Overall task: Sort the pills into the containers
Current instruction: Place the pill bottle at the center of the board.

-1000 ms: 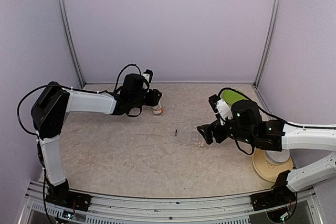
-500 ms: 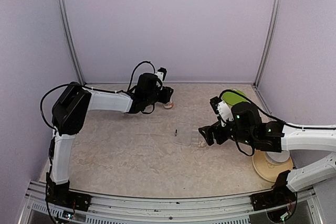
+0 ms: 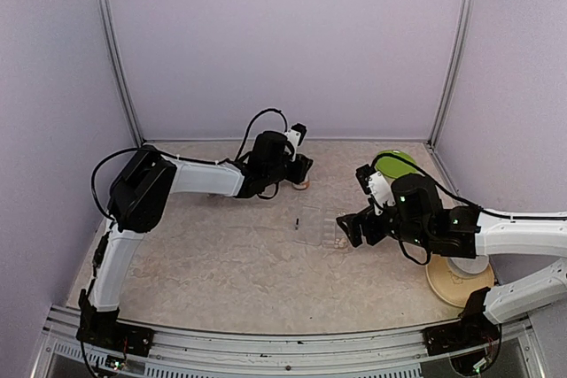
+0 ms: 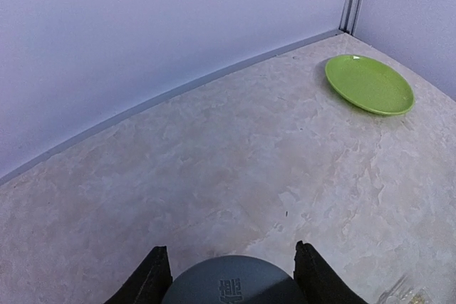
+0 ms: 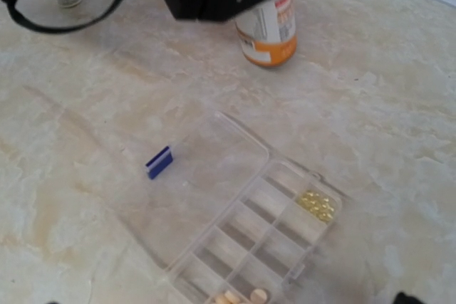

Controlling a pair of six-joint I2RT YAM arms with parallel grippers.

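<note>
While L gripper (image 3: pixel 301 176) clamps orange-label bottle (image 5: pixel 269 30) and R gripper (image 3: pixel 342 229) gapes empty, pill box (image 5: pixel 246 229) holds only yellow pills (image 5: pixel 317 204) + tan pills (image 5: pixel 246 295); other visible compartments (image 5: pixel 214 254) bare, est. early.

The left arm (image 3: pixel 133 192) rises from its base at the lower left of the top view, bends at the elbow, and extends its forearm rightward to the upper centre. There the left gripper (image 3: pixel 299 169) has its fingers (image 4: pixel 151 281) set partly apart and clamped on either side of the cap of a bottle (image 5: pixel 267 28). The right arm (image 3: pixel 514 232) reaches leftward from the right edge toward the centre, and the right gripper (image 3: pixel 344 227) holds nothing, with its jaws spread fully apart.
</note>
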